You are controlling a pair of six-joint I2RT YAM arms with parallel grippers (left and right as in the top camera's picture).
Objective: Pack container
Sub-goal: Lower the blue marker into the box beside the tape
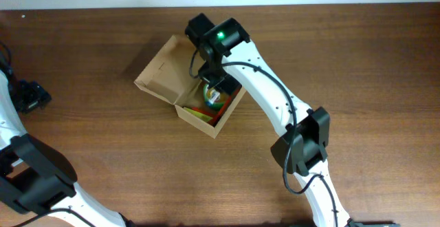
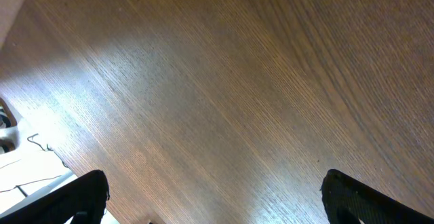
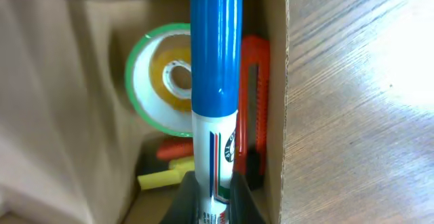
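Directly beneath the right hand [image 3: 212, 198], gripping a marker [image 3: 215, 68], lies the container [image 3: 274, 81].

Blue marker [image 3: 215, 81] tip cut off at top edge, container [image 1: 197, 120] contents mostly hidden under right arm [image 1: 268, 93]

Tan cardboard container [image 1: 180, 82]: open, flap back, upright.

**Robotics Lab Bench, Stocked With Stationery**

Two white jointed machines, the left arm [image 1: 34, 175] and the right arm [image 1: 268, 93], work a wood-grain tabletop [image 1: 357, 41], marking this as a robotics lab. At an open cardboard box [image 1: 161, 72] sit office supplies: blue marker [image 3: 215, 81], tape roll [image 3: 163, 81], orange utility knife [image 3: 254, 95].
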